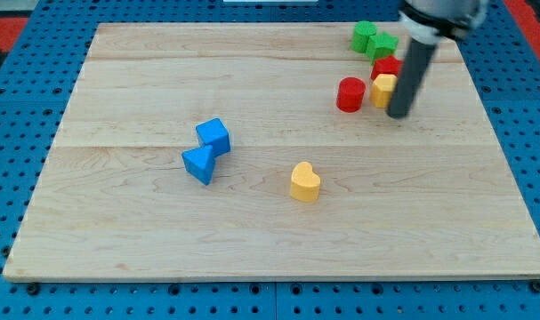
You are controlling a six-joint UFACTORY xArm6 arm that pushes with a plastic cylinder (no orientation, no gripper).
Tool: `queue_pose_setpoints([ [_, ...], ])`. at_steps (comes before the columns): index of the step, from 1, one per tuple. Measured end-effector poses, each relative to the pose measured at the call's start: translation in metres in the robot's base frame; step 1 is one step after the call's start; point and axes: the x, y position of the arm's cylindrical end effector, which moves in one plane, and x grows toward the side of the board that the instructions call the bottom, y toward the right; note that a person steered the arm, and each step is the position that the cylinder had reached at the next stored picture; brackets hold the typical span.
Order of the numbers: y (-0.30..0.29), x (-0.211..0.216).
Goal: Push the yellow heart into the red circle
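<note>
The yellow heart (305,181) lies on the wooden board, a little right of the middle and toward the view's bottom. The red circle (350,94), a short red cylinder, stands at the upper right, well above and right of the heart. My tip (398,114) touches the board at the upper right, just right of a second yellow block (382,89) and right of the red circle. The tip is far from the yellow heart, up and to its right.
A red block (385,67) sits above the second yellow block. Two green blocks (365,36) (384,44) sit near the top edge. A blue cube (213,136) and a blue triangle (198,164) touch at left of centre.
</note>
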Motion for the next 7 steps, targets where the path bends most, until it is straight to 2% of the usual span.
queue_pose_setpoints([
  [1, 0.000, -0.034],
  [2, 0.016, 0.031],
  [3, 0.010, 0.148],
  [4, -0.071, 0.213],
  [5, -0.132, 0.170],
  [7, -0.117, 0.061],
])
